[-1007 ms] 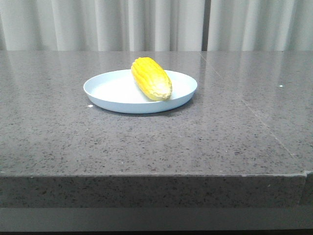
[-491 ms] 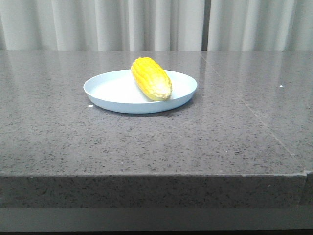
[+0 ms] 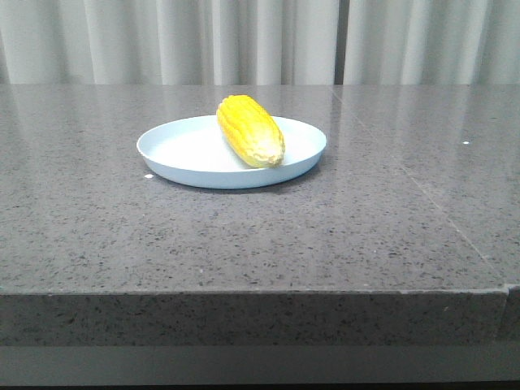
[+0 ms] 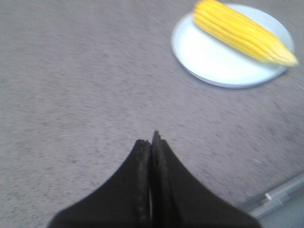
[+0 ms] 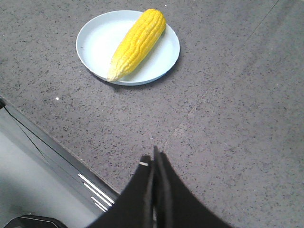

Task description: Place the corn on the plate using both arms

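The yellow corn (image 3: pixel 250 130) lies on the pale blue plate (image 3: pixel 175 150) in the middle of the grey stone table, its paler tip toward the front rim. Both also show in the left wrist view, corn (image 4: pixel 242 32) on plate (image 4: pixel 209 57), and in the right wrist view, corn (image 5: pixel 137 43) on plate (image 5: pixel 95 42). My left gripper (image 4: pixel 152 142) is shut and empty, above bare table well away from the plate. My right gripper (image 5: pixel 154 159) is shut and empty, near the table's front edge, apart from the plate. Neither gripper shows in the front view.
The table's front edge (image 3: pixel 260 292) runs across the front view, and it shows in the right wrist view (image 5: pixel 57 147) with a metal rail below. A thin seam (image 3: pixel 422 195) crosses the tabletop on the right. White curtains (image 3: pixel 244 41) hang behind.
The plate and corn appear a touch further left in the front view. Nothing else has visibly changed.
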You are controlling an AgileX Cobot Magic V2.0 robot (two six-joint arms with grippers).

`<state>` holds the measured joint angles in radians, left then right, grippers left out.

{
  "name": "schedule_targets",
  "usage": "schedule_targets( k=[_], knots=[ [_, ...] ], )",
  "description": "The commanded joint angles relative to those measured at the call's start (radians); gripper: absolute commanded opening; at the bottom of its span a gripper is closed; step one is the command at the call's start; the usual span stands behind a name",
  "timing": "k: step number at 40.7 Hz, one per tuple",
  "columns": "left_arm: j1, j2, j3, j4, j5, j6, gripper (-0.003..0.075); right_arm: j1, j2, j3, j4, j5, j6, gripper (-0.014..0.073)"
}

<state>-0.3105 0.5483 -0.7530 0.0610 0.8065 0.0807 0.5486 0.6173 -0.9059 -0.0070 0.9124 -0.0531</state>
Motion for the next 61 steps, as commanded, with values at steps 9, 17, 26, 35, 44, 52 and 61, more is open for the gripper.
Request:
schedule_targets(
  k=[9, 17, 26, 35, 44, 52, 61],
  knots=[
    [0.197, -0.291, 0.343, 0.000, -0.470, -0.012, -0.0020, -0.002, 0.001, -0.023, -0.009, -0.063, 0.003, -0.0070],
    [0.223, -0.470, 0.544, -0.002, -0.682, -0.012, -0.0020, -0.002, 0.001, -0.023, -0.009, -0.063, 0.003, -0.0070],
    [0.238, -0.557, 0.713, -0.061, -0.793, -0.012, -0.0020, -0.002, 0.001, -0.023, -0.009, -0.063, 0.003, -0.0070],
    [0.277, -0.573, 0.785, -0.105, -0.861, -0.012, -0.0020, -0.002, 0.001, -0.023, -0.009, -0.063, 0.003, -0.0070],
    [0.279, -0.573, 0.785, -0.105, -0.855, -0.012, -0.0020, -0.002, 0.001, -0.023, -0.009, -0.063, 0.003, -0.0070],
    [0.279, -0.573, 0.785, -0.105, -0.855, -0.013, -0.0020, -0.002, 0.001, -0.023, -0.009, -0.063, 0.003, -0.0070],
    [0.279, -0.573, 0.785, -0.107, -0.849, -0.062, -0.0020, -0.002, 0.001, -0.023, -0.009, -0.063, 0.003, -0.0070]
  ],
)
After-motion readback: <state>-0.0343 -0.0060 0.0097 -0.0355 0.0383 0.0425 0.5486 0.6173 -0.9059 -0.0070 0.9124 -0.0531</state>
